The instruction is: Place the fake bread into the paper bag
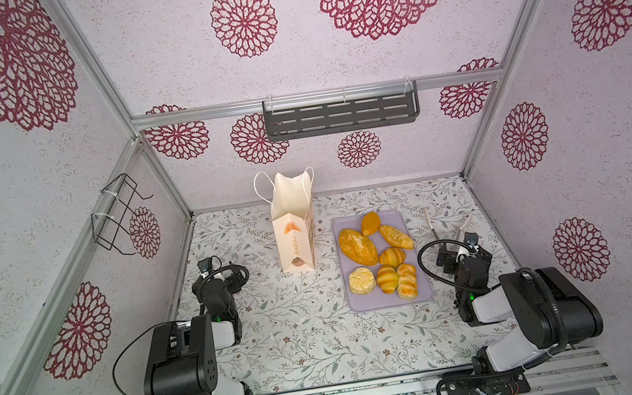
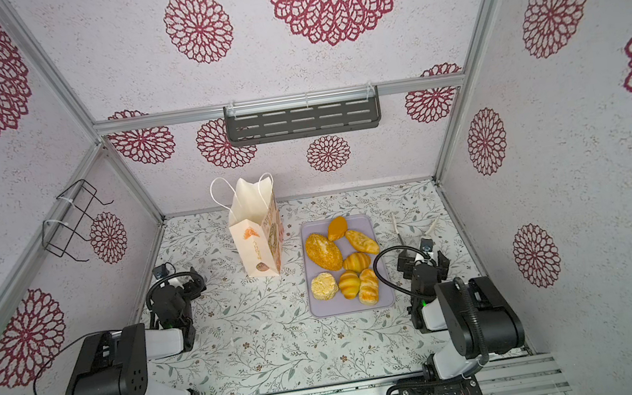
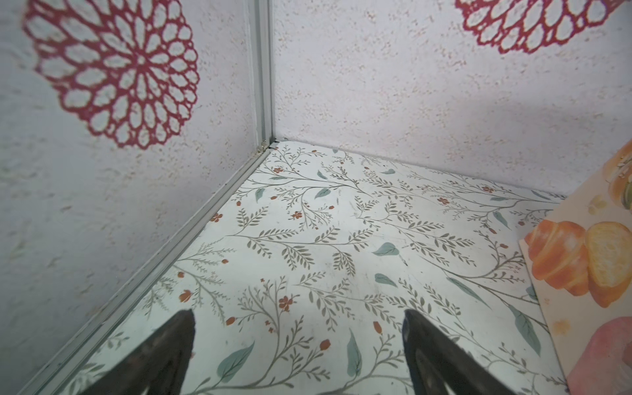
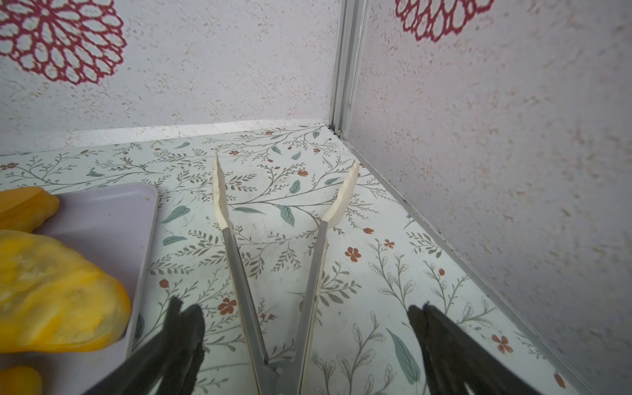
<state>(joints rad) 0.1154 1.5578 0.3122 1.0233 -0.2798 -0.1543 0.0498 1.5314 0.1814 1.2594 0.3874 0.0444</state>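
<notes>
Cream paper bag point(image 1: 293, 243) upright, mouth upward

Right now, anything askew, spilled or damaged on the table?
Nothing stands out. The paper bag stands upright with its mouth open, all seven pieces of fake bread sit on the lilac tray, and the tongs lie spread open beside it.

No text, brand or number is legible. In both top views the paper bag point(image 1: 294, 237), standing near the far edge of the tabletop point(image 1: 304, 334), bears a vertical column of orange lettering point(image 1: 293, 245) beneath an orange emblem point(image 1: 291, 227); the characters are too small to read.
</notes>
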